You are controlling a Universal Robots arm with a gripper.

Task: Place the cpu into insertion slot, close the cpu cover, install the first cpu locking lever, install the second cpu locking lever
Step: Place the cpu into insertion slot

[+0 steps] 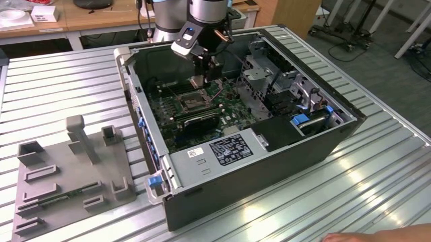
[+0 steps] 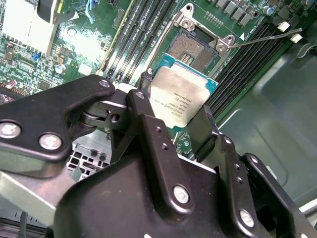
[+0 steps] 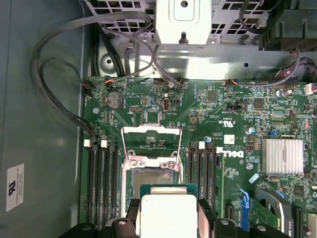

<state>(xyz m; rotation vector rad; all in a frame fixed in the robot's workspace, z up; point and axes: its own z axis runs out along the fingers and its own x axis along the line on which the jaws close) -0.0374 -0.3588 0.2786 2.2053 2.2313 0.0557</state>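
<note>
The claw (image 2: 174, 108) is clamped on the cpu (image 2: 181, 96), one finger on each of two opposite edges, metal top facing the wrist cameras. The cpu hangs clear above the board (image 3: 233, 114) inside the open case (image 1: 222, 151), which lies on the bench (image 1: 67, 85).

The relation that matters: the slot (image 3: 151, 181) is beneath the claw and a little ahead of it, toward the hinge side of the cover (image 3: 152, 130). In the first wrist view the cpu overlaps the slot's near rim, while the rest of the dark socket is bare. The chip looks roughly level with the board, its edges about in line with the slot's rim. So I judge it nearly over the slot but not yet centred or seated. The cover is swung open, away from the socket.

Count: one cpu, one slot, one cover, one arm. One lever (image 2: 262, 39) shows as a thin rod angled off the slot's corner in the second wrist view; I cannot make out a second for sure.
</note>
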